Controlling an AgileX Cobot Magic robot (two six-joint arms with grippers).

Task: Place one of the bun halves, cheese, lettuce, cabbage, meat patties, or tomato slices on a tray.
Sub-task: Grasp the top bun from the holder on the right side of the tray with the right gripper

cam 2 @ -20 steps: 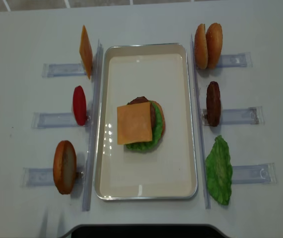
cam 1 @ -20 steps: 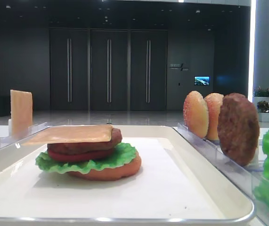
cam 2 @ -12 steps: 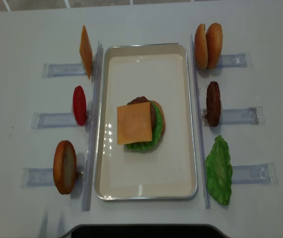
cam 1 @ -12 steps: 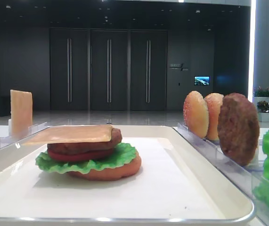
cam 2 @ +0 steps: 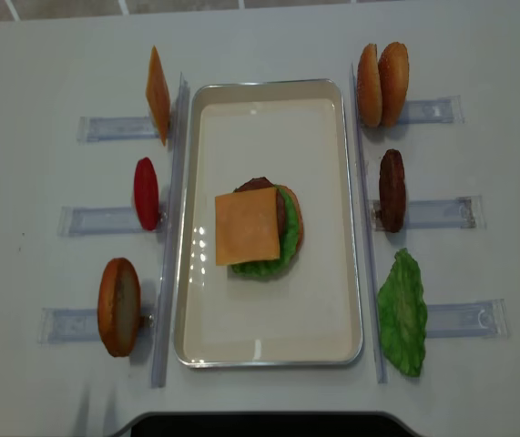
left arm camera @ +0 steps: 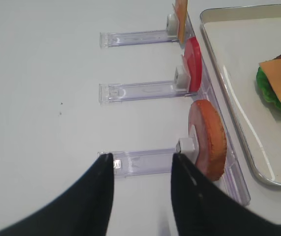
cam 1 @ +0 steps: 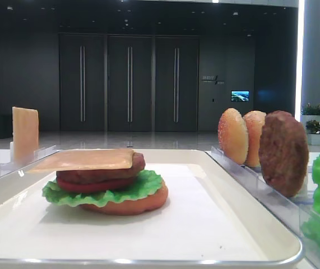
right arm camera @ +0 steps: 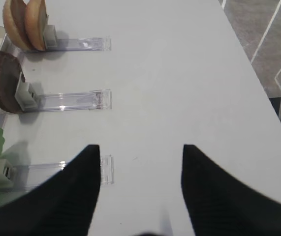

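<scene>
Though apart (nothing between), both grippers (right arm camera: 140, 162) (left arm camera: 142, 167)

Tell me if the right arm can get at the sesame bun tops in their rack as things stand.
Probably yes. The right gripper is open and empty over bare table, and the bun halves stand upright in the far rack with nothing between. The meat patty sits in the nearer rack, off to the side.

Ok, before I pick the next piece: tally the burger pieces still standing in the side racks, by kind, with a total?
Sesame bun tops: 2
Flat bottom bun: 1
Cheese slice: 1
Tomato slice: 1
Meat patty: 1
Lettuce leaf: 1
Total: 7
</scene>
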